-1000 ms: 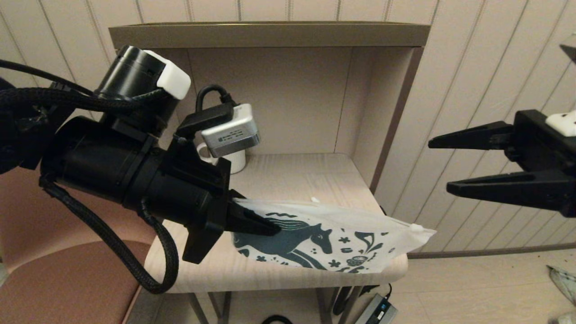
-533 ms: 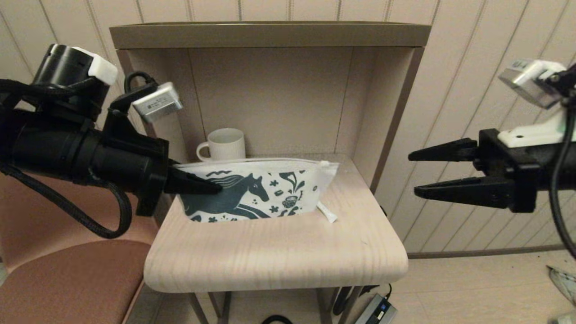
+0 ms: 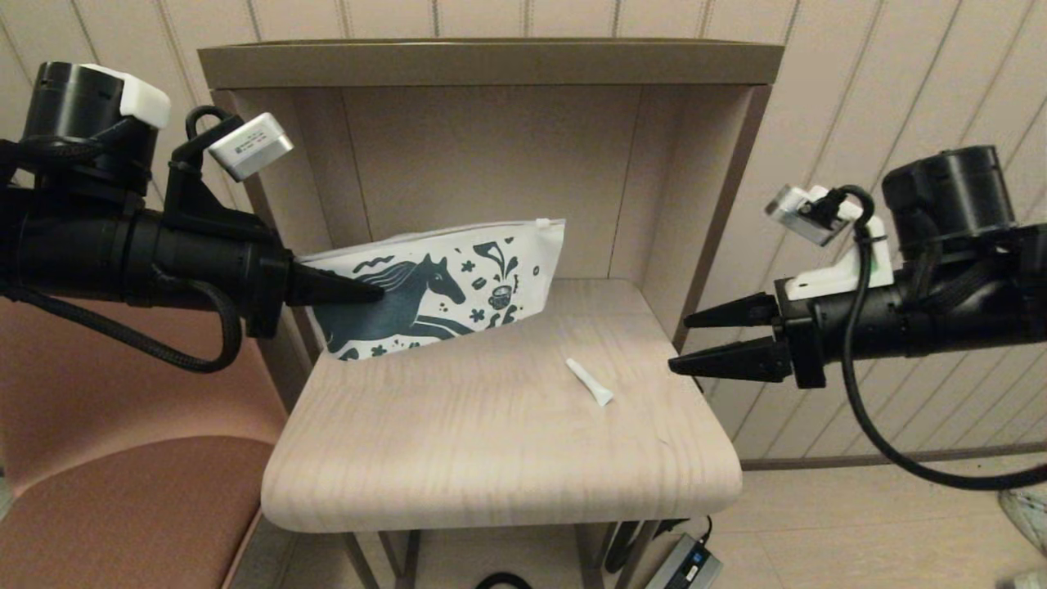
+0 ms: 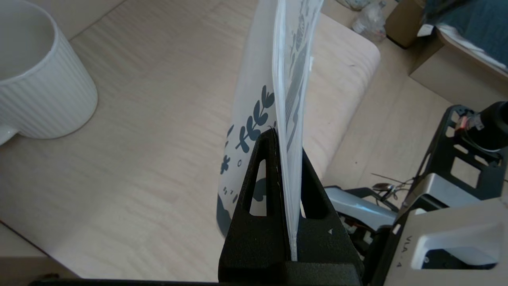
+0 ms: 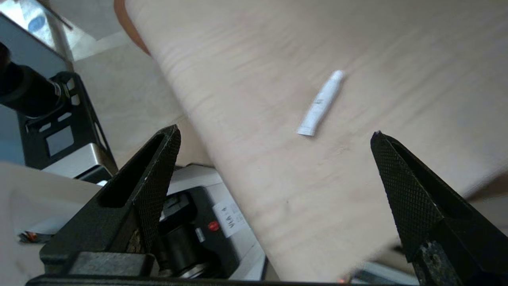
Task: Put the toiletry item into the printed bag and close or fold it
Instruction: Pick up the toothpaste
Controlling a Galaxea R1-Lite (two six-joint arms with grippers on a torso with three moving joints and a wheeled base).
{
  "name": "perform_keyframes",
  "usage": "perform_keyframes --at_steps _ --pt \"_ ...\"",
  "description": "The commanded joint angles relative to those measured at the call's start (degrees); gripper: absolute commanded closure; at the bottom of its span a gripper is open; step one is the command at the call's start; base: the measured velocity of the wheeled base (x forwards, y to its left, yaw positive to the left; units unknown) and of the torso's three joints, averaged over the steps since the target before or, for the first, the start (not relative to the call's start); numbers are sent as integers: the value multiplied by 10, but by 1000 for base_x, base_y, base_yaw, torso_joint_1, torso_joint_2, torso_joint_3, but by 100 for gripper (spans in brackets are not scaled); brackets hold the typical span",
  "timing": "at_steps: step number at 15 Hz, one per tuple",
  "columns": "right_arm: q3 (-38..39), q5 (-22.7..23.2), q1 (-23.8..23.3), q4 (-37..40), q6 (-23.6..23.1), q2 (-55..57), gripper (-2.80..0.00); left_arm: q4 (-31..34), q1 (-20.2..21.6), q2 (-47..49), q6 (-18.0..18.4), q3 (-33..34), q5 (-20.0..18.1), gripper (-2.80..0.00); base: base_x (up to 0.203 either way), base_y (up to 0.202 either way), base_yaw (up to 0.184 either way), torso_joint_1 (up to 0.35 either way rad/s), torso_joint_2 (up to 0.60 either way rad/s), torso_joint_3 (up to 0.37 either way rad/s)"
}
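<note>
Toiletry item (image 3: 590, 382): small white stick with a flared end, lying flat on the pale wooden table (image 3: 491, 458), on its right half, flared end toward the front edge. Apart from the bag, touching neither gripper. In the right wrist view (image 5: 320, 104), seen between and beyond the two spread fingers, resting alone on the wood grain.

Right gripper (image 3: 681, 343): just off the table's right edge, near the stick on its right, pointing in toward it. Fingers spread wide, holding nothing, slightly above the tabletop level.

Printed bag (image 3: 446, 286): white with a dark teal galloping horse and small doodles, lifted clear of the tabletop at the back left, tilted so the zip strip rises toward the right. Hanging edge-on in the left wrist view (image 4: 278, 91), its lower corner over the wood. Zip side looks flat; whether it stands unzipped, cannot tell.

Left gripper (image 3: 372, 292): on the left of the table, pinching the bag's left end, fingers pressed together on the fabric from both sides. Well apart from the stick, with the bag's body between.

White ribbed mug (image 4: 37, 87): on the table behind the bag, seen only in the left wrist view. Brown shelf alcove (image 3: 491, 65) around the rear of the table; reddish-brown chair seat (image 3: 123, 507) beside it on the left.
</note>
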Motion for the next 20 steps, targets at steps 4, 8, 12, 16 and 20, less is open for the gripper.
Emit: perform_keyframes --at_steps 4,8,12,16,20 --pt "3 -144 88 -68 59 67 -280 -10 0 6 2 11 -12 0 0 0 0 0 0 0" --pt "1 -226 125 -100 79 94 -280 -11 0 4 4 15 -14 0 0 0 0 0 0 0" --pt "-2 -234 127 -129 85 92 -280 -33 1 7 2 20 -14 0 0 0 0 0 0 0" --pt "-11 -235 131 -121 96 88 -280 -38 2 6 2 23 -15 0 0 0 0 0 0 0" --pt "-10 -235 142 -114 95 82 0 -38 2 0 2 23 -16 0 0 0 0 0 0 0"
